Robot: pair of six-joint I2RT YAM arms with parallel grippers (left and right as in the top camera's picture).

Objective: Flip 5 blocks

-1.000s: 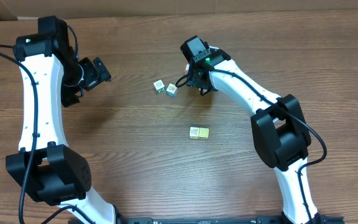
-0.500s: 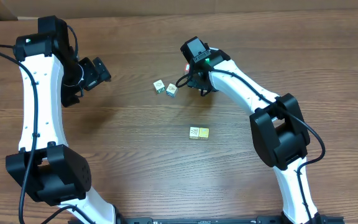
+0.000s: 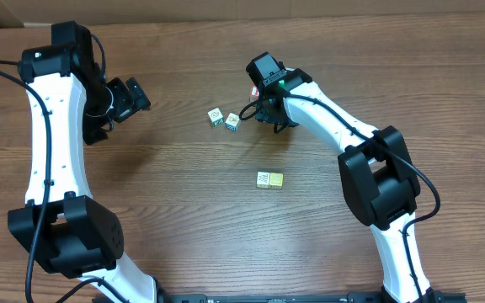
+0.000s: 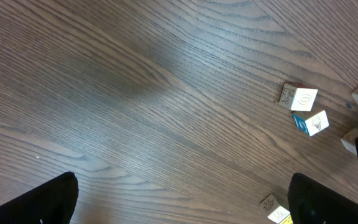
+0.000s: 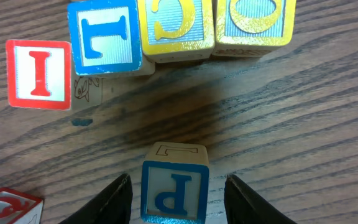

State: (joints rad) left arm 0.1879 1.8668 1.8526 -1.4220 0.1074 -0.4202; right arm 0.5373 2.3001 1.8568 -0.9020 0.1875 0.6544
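Blue P block (image 5: 174,190) sits on the table (image 5: 272,118) between the right gripper's (image 5: 178,182) spread fingers, gaps both sides, nothing gripped yet (left gripper (image 4: 182,199) hangs wide open, empty). Light, rigid wood; pinch opposite flat faces squarely.

You are at a robotics lab bench. Two white-and-black jointed arms, the left arm (image 3: 51,135) and the right arm (image 3: 331,122), are mounted at the near edge of a wood-grain table (image 3: 183,227).
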